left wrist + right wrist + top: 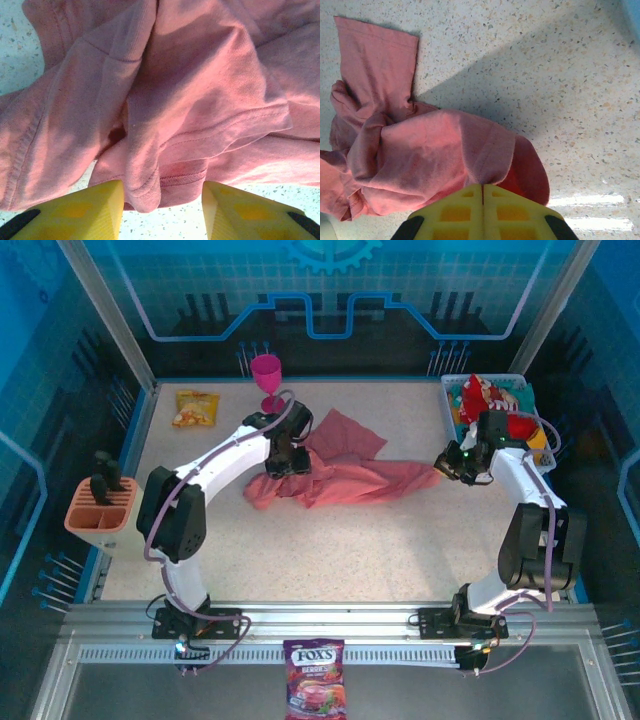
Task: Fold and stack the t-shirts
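Note:
A large salmon-pink t-shirt (345, 478) lies crumpled across the middle of the table. My left gripper (285, 462) hovers over its left, bunched end. In the left wrist view this gripper (162, 210) is open, its yellow fingers (95, 210) standing either side of a hanging fold of the pink t-shirt (190, 100) without clamping it. My right gripper (447, 462) is at the shirt's right end. In the right wrist view this gripper (483, 192) is shut on a hem of the pink t-shirt (430, 160), which stretches away to the left. A red t-shirt with white print (483, 395) lies in the basket.
A white basket (500, 378) stands at the back right, close behind the right arm. A magenta goblet (267, 380) and an orange-yellow snack packet (195, 407) sit at the back left. An orange tool holder (100, 505) hangs at the left edge. A candy bag (314, 692) lies by the front rail.

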Robot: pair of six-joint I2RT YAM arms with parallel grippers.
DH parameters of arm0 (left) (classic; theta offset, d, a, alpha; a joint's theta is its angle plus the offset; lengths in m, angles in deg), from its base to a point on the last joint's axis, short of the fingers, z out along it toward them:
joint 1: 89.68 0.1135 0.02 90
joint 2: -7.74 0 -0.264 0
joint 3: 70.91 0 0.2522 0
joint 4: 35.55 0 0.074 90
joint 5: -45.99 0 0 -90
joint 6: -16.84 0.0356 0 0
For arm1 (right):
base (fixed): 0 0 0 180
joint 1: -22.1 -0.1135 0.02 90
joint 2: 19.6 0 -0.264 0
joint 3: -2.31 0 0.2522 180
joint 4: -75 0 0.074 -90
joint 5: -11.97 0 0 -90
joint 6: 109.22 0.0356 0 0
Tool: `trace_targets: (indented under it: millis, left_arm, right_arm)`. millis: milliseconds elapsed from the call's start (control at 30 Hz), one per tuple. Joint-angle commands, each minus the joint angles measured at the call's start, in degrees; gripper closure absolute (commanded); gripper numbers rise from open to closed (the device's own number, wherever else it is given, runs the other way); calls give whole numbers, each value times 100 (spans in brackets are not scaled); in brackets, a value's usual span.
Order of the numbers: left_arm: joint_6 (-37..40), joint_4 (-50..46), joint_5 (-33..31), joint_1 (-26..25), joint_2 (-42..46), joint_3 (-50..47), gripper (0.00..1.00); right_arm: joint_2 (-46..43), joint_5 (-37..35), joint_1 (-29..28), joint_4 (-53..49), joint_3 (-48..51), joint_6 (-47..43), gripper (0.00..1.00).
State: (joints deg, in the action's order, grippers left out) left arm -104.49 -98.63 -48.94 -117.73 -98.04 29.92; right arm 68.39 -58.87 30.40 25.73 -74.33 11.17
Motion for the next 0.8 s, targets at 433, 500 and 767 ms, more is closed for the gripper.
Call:
trace_targets:
  millis: [433,500,767]
  left_arm:
    - [31,-45,-99,-143,-613,96,66]
    - [21,-9,-109,-146,-593,52,70]
    - [25,53,-174,-113,-460,107,100]
  right_arm:
    - [-187,119,22,-146,-50,-118,100]
    - [-203,140,42,-124,-34,-112,100]
    - [-285,231,80,-136,-58,-104,100]
